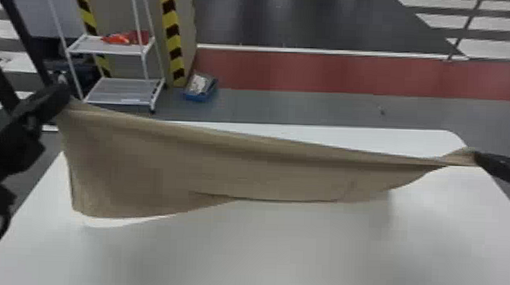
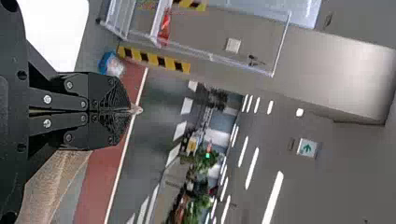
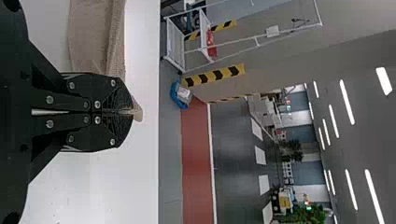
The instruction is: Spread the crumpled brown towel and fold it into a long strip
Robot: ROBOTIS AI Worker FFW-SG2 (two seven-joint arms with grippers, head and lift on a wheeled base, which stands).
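Observation:
The brown towel [image 1: 225,167] is stretched between both grippers over the white table [image 1: 262,249], its left end raised and hanging in a broad sheet, its right end narrow and gathered. My left gripper [image 1: 67,95] holds the upper left corner. In the left wrist view this gripper [image 2: 130,110] is shut, a bit of cloth poking past its tips, and more towel [image 2: 51,186] hangs beside it. At the right, my right gripper [image 1: 477,158] has the other end. In the right wrist view the gripper [image 3: 132,112] is closed on the towel [image 3: 91,37], a small tip protruding.
Beyond the table's far edge stand a white shelf cart [image 1: 120,91] with a red item [image 1: 126,38] on it and a striped pillar [image 1: 173,36]. A blue bin [image 1: 200,88] sits on the floor beside the pillar.

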